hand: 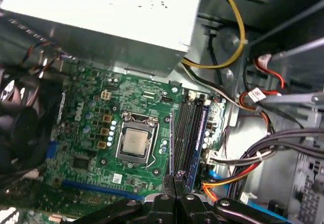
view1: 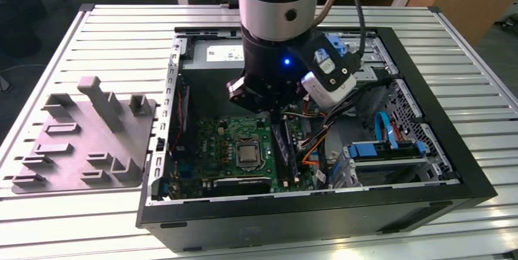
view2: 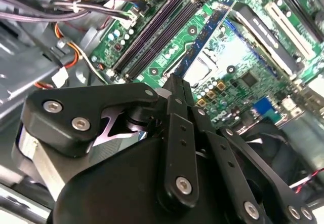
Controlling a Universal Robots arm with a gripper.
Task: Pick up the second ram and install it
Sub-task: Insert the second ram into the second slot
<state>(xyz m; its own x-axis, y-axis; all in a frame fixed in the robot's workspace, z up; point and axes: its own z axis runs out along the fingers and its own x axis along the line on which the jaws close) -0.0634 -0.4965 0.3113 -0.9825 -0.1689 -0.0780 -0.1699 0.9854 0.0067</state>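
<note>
Inside the case (view1: 324,217), the hand (view2: 174,80), pinched narrow, holds the second ram (view2: 206,37)

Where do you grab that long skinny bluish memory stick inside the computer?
Probably from straight above, pinching the two flat faces of the long, thin bluish memory stick along its top edge. It stands on edge over the green motherboard, with black slots close alongside, so its sides are crowded.
</note>
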